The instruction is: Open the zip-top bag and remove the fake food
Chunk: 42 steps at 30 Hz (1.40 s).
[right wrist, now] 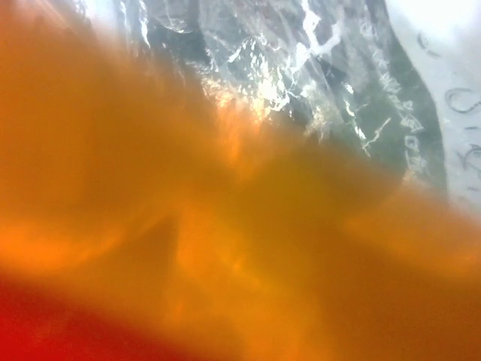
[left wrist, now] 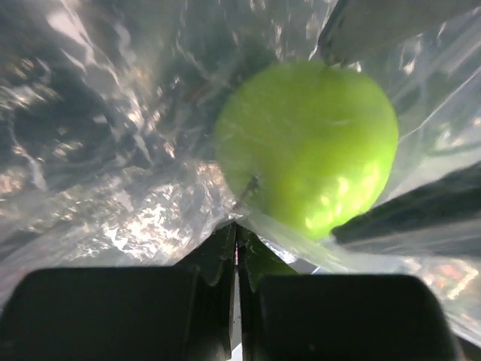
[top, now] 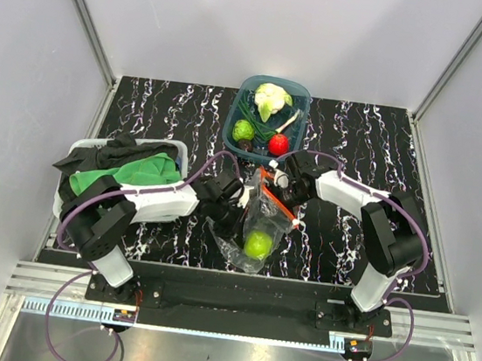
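Observation:
The zip-top bag (top: 257,227) hangs between my two grippers at the table's centre, with its orange-red zip strip (top: 273,195) on top. A green apple (top: 258,243) lies inside it at the bottom. My left gripper (top: 231,207) is shut on the bag's clear plastic (left wrist: 150,218), with the apple (left wrist: 308,147) just beyond its tips (left wrist: 237,233). My right gripper (top: 278,182) sits on the zip strip. The strip (right wrist: 225,248) fills the right wrist view as an orange blur and hides the jaws. The cauliflower (top: 271,99), green ridged piece (top: 243,131) and red berry (top: 278,144) lie in the teal tub (top: 301,95).
A white bin (top: 168,146) with a green cloth (top: 136,172) and dark cloth (top: 108,154) stands at the left, beside the left arm. The teal tub is just behind the bag. Grey walls enclose the black marbled table (top: 369,143).

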### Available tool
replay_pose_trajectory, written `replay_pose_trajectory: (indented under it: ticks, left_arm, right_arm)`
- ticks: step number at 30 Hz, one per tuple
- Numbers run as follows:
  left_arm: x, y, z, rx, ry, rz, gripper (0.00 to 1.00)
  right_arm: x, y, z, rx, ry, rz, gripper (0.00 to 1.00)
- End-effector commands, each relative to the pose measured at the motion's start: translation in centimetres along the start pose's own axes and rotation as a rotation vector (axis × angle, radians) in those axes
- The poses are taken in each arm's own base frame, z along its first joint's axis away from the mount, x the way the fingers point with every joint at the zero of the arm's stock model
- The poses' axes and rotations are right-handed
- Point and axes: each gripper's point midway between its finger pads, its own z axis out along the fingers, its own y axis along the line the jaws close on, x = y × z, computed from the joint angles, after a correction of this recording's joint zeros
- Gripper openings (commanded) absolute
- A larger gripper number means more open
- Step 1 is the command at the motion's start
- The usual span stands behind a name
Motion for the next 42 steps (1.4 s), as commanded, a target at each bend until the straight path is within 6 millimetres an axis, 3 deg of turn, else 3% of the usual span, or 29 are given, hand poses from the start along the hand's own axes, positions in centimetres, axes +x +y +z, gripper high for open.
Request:
replay_pose_trajectory:
  ticks: [1,3,9,13,14,18,20,25,28,30,33,37,40,42]
  left_arm:
    - [-4.2,-1.0,-0.2,0.008,-0.125,0.025,0.01]
    - [-4.7,-1.1,-0.1,0.004,-0.133,0.025,0.01]
    - [-5.2,-1.5,-0.4,-0.001,-0.122,0.053,0.0]
    - [-3.8,-2.7,-3.6,0.006,-0.127,0.152,0.13]
    - [-3.6,-3.9,-5.1,0.04,-0.16,0.198,0.15]
    - [-1.6,-6.0,-6.6,0.146,-0.177,0.279,0.2]
    - [-0.7,-6.5,-6.3,0.19,-0.178,0.291,0.17]
    - [-0.8,-8.7,-4.3,0.333,-0.164,0.28,0.17]
    - [-0.4,-9.0,-1.6,0.359,-0.074,0.266,0.16]
    - [-1.1,-9.8,-1.0,0.381,-0.092,0.288,0.15]
    - [-2.4,-7.5,0.8,0.281,-0.121,0.209,0.09]
    - [-4.1,-3.2,2.7,0.158,-0.159,0.067,0.07]
    - [-5.3,-1.4,2.9,0.118,-0.191,0.001,0.07]
    - [-6.7,-1.3,2.7,0.1,-0.21,0.014,0.07]
  right_arm:
    - [0.3,-0.7,0.0,0.038,0.006,0.009,0.91]
    - [0.5,-1.0,0.0,0.057,0.014,0.011,0.97]
    - [1.3,-3.4,0.0,0.188,0.027,0.044,1.0]
    - [-0.5,-2.7,-0.1,0.189,-0.005,0.048,1.0]
    - [-1.1,-2.5,-0.2,0.186,-0.016,0.054,1.0]
    - [-3.7,-1.8,-0.1,0.172,-0.072,0.121,1.0]
    - [-5.0,-1.5,0.4,0.128,-0.081,0.157,1.0]
    - [-8.4,-1.5,0.0,0.052,-0.155,0.313,0.99]
    - [-9.2,-1.5,-0.4,0.047,-0.188,0.354,1.0]
    - [-9.3,-1.5,-0.6,0.048,-0.201,0.365,1.0]
    - [-8.5,-1.5,-0.6,0.042,-0.193,0.36,1.0]
    - [-5.7,-2.8,-0.2,0.064,-0.145,0.333,0.99]
    - [-4.0,-3.7,-0.1,0.091,-0.114,0.293,1.0]
    - [-3.5,-3.9,-0.2,0.1,-0.107,0.268,0.99]
